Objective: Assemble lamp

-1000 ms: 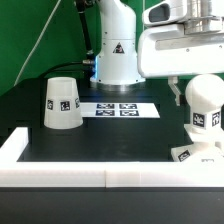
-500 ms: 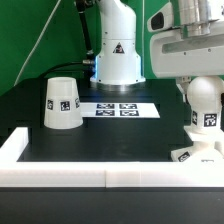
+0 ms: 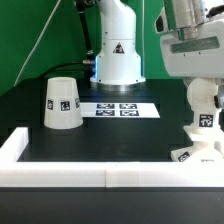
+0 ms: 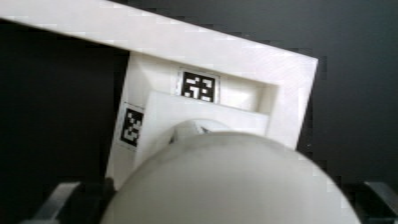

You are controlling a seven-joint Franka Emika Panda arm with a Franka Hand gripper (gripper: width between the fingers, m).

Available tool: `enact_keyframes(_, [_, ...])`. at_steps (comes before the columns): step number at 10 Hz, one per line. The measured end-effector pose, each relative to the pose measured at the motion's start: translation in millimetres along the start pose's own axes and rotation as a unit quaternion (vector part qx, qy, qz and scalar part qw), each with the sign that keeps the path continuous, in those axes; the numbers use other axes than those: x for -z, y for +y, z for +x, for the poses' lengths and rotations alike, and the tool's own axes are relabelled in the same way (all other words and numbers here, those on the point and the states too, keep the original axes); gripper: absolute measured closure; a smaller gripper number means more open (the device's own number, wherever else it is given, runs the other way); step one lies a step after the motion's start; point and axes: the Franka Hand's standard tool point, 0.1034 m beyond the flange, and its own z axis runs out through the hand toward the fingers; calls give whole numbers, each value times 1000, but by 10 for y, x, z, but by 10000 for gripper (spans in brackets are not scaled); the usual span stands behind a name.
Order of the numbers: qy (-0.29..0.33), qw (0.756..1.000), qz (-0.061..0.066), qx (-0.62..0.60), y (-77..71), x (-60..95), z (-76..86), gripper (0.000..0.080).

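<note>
The gripper (image 3: 202,88) is hanging at the exterior view's right and is clasping the bulb (image 3: 204,112) by its round head, with the bulb standing upright beneath it and showing a square tag on its side. The bulb's lower end is sitting right over the flat base (image 3: 192,155), which is lying on the dark table (image 3: 110,135) near the white rim (image 3: 60,172); whether the two are touching cannot be told. In the wrist view the bulb's head (image 4: 222,175) is filling the foreground, dark fingers (image 4: 64,201) are showing at both sides of it, and the base (image 4: 214,70) is lying behind it with two tags facing the camera. The shade (image 3: 60,103) is standing wide end down at the exterior view's left, well apart from the bulb. Between them the marker board (image 3: 120,108) is lying flat in front of the white pedestal (image 3: 118,55).
</note>
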Motion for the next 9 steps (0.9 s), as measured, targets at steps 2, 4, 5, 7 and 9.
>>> enact_keyframes(2, [-1, 999, 1, -36, 0, -4, -15, 223])
enact_keyframes(4, [3, 1000, -3, 11, -1, -1, -19, 117])
enact_keyframes(5, [8, 997, -10, 81, -7, 11, -35, 117])
enact_keyframes(7, [3, 986, -15, 167, -11, 40, -60, 105])
enact_keyframes(9, [1, 966, -18, 258, -46, 72, -106, 101])
